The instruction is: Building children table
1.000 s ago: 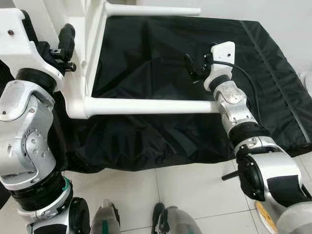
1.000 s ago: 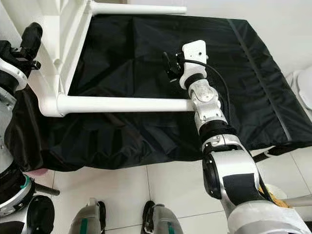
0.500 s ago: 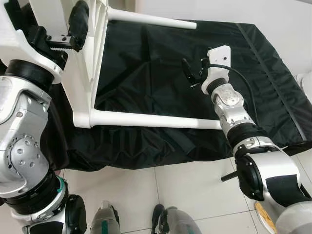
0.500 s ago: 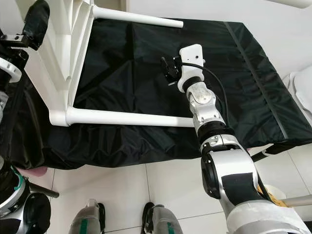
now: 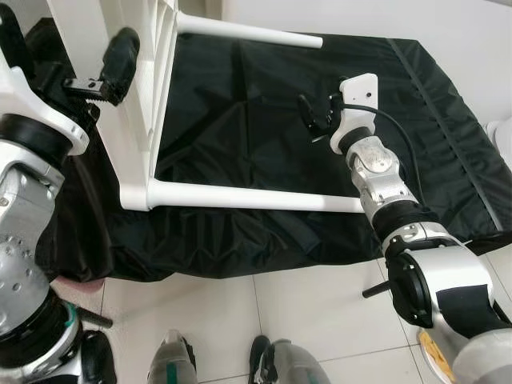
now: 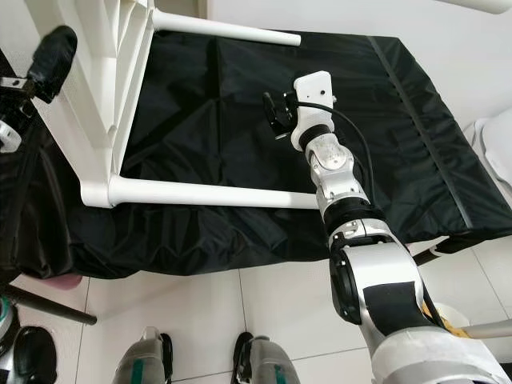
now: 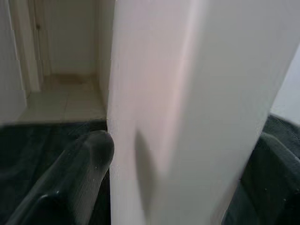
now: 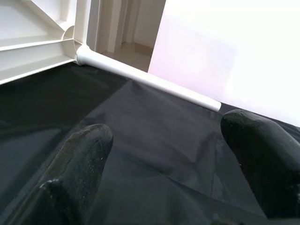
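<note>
Right now the white children's table stands on its side on a black cloth spread over a work table, its flat top upright at the robot's left and its round legs stretching sideways across the cloth. One leg lies low along the cloth's near part, running toward the right arm; another leg runs along the far side. The left end effector is up against the outer face of the upright table top, one black finger pressed beside the white panel; its other finger is on the other side of that panel, the two open astride it. The right end effector hovers above the middle of the cloth, between the two legs and touching neither, its two fingers spread wide apart with nothing between them.
</note>
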You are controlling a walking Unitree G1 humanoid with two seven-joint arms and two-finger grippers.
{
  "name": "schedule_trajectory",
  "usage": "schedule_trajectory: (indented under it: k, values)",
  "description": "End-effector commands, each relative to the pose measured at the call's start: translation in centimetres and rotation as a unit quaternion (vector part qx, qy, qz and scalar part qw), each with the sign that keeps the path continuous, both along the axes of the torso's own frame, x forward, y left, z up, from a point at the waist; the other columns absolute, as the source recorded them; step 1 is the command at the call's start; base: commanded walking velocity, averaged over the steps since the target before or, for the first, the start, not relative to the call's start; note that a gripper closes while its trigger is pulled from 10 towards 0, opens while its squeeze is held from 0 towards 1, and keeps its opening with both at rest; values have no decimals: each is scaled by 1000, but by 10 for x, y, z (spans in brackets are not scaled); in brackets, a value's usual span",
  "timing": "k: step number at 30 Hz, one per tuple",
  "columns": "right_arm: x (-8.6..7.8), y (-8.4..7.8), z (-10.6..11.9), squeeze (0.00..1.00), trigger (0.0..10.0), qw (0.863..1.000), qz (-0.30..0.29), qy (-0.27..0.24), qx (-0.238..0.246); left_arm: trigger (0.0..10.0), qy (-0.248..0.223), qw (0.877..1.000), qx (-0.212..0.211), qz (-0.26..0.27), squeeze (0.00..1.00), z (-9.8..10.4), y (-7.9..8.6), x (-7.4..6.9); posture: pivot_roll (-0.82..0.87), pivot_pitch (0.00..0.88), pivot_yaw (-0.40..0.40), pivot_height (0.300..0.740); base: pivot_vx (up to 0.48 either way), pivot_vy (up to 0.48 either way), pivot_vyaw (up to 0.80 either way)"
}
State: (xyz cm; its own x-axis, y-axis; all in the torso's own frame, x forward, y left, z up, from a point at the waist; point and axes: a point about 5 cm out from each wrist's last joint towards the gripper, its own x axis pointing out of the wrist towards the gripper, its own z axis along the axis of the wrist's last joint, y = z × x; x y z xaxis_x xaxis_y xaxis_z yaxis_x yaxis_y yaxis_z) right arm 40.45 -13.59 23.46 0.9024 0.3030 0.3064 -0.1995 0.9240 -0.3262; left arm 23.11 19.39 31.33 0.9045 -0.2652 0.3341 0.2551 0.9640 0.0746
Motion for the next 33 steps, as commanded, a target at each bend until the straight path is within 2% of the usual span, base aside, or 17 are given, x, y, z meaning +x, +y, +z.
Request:
schedule_trajectory:
  k: [1, 4, 6, 10, 11, 19, 21, 22, 23, 24, 25, 26, 28, 29, 31, 32, 33]
  values:
    - [0, 4, 0, 0, 10000, 1000, 6, 0, -11, 10000, 13, 993, 46, -105, 0, -6, -10, -3, 164, 159, -84, 740, 0, 0, 0]
    - [0, 5, 0, 0, 10000, 1000, 7, 0, -10, 10000, 41, 992, 49, -105, 0, -15, -5, -1, 166, 159, -82, 740, 0, 0, 0]
    - [0, 5, -1, 0, 10000, 1000, 8, 0, -11, 10000, 79, 989, 71, -106, 0, -30, 0, -1, 167, 159, -81, 740, 0, 0, 0]
    - [0, 5, -1, 0, 10000, 1000, 8, 1, -12, 10000, 106, 985, 82, -109, 0, -38, 4, -3, 170, 157, -83, 740, 0, 0, 0]
    - [0, 5, -2, 0, 10000, 1000, 8, 2, -13, 10000, 131, 978, 110, -119, 0, -46, 6, -8, 170, 157, -83, 740, 0, 0, 0]
    - [0, 6, -3, 0, 10000, 1000, 10, 3, -14, 10000, 161, 969, 140, -125, 0, -56, 7, -15, 182, 151, -87, 740, 0, 0, 0]
    - [0, 8, -4, 0, 10000, 1000, 12, 4, -14, 10000, 177, 963, 155, -134, 0, -61, 6, -19, 189, 148, -89, 740, 0, 0, 0]
    - [0, 9, -4, 0, 10000, 1000, 14, 4, -14, 10000, 196, 955, 165, -149, 0, -66, 5, -23, 189, 148, -89, 740, 0, 0, 0]
    - [0, 9, -4, 0, 10000, 1000, 14, 4, -14, 10000, 196, 955, 165, -149, 0, -66, 5, -23, 189, 148, -89, 740, 0, 0, 0]
    - [0, 10, -5, 0, 10000, 1000, 16, 5, -14, 10000, 211, 947, 176, -167, 0, -71, 5, -29, 197, 142, -92, 740, 0, 0, 0]
    - [0, 10, -5, 0, 10000, 1000, 16, 5, -14, 10000, 211, 947, 176, -167, 0, -71, 5, -29, 197, 142, -92, 740, 0, 0, 0]
    - [0, 11, -5, 0, 10000, 1000, 17, 6, -14, 10000, 227, 939, 182, -181, 0, -76, 5, -33, 206, 136, -95, 740, 0, 0, 0]
    - [0, 11, -5, 0, 10000, 1000, 17, 6, -14, 10000, 227, 939, 182, -181, 0, -76, 5, -33, 206, 136, -95, 740, 0, 0, 0]
    - [0, 12, -6, 0, 10000, 1000, 18, 7, -14, 10000, 237, 931, 195, -197, 0, -79, 6, -37, 211, 132, -97, 740, 0, 0, 0]
    - [0, 12, -6, 0, 10000, 1000, 18, 7, -14, 10000, 237, 931, 195, -197, 0, -79, 6, -37, 211, 132, -97, 740, 0, 0, 0]
    - [0, 15, -8, 0, 10000, 1000, 22, 10, -15, 10000, 255, 917, 203, -232, 0, -86, 4, -42, 222, 121, -102, 740, 0, 0, 0]
    - [0, 15, -8, 0, 10000, 1000, 22, 10, -15, 10000, 255, 917, 203, -232, 0, -86, 4, -42, 222, 121, -102, 740, 0, 0, 0]
